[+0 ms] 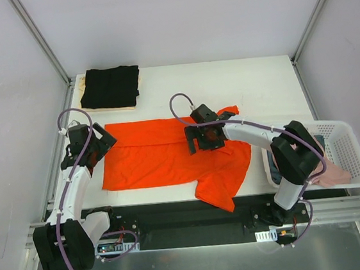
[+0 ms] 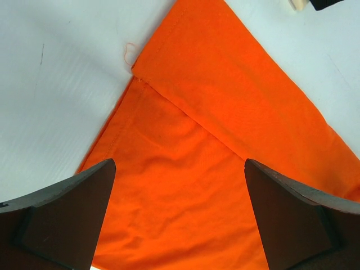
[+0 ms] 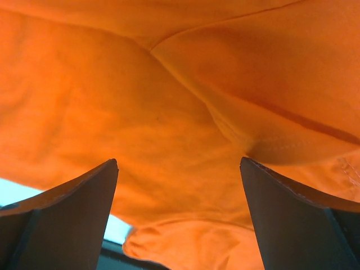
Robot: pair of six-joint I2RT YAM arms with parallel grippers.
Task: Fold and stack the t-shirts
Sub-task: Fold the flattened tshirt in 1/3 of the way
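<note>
Wide open, empty: L pincer (image 1: pixel 98 145), R pincer (image 1: pixel 205 139), over orange-red shirt (image 1: pixel 151 164). Risk: pinching top layer only, dragging fold crooked.

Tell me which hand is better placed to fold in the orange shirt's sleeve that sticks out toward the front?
Right. The right hand hangs open over the orange shirt on the sleeve side; the left hand sits open at the opposite edge.

A white table (image 1: pixel 270 77) stood inside pale grey walls (image 1: pixel 180 15), with aluminium struts (image 1: pixel 40 40) running up at eleven and one o'clock; the light was even and soft.
</note>
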